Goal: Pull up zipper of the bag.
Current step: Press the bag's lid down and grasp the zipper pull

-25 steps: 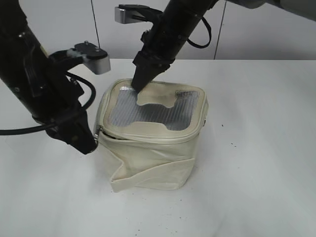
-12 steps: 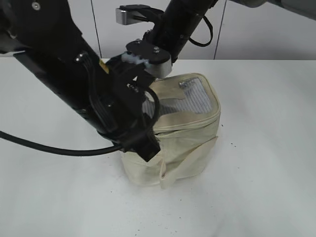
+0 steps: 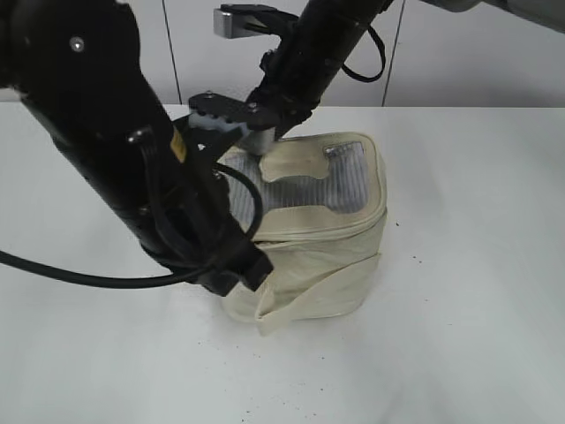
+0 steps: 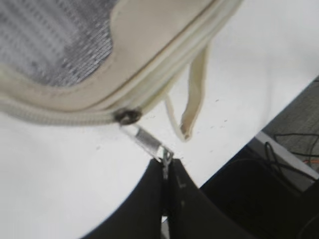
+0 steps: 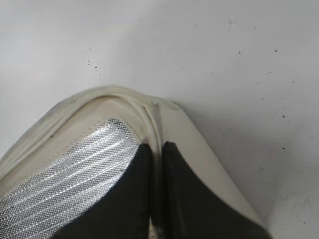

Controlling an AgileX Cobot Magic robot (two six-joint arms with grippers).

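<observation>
The cream bag (image 3: 327, 256) stands mid-table, its grey mesh top (image 3: 340, 181) tilted toward me and its loose band (image 3: 305, 300) hanging at the front. My left gripper (image 3: 254, 269) is at the bag's front left corner. In the left wrist view it (image 4: 165, 163) is shut on the ring of a silver pull (image 4: 147, 139); the pull is stretched away from the slider (image 4: 128, 117) on the cream zipper (image 4: 75, 118). My right gripper (image 5: 158, 149) is shut on the bag's rim beside the mesh (image 5: 70, 184). In the exterior view it (image 3: 269, 132) is at the back left corner.
The white table (image 3: 477, 309) surrounds the bag. My bulky left arm (image 3: 124, 159) and its cable (image 3: 79, 278) cover the table's left and hide the bag's left side. The table edge and dark cabling below show at the right of the left wrist view (image 4: 289, 149).
My left arm has swung from the bag's left side across its front, keeping hold of the pull. The bag has turned and slid right. The gap at its front left corner still shows.
</observation>
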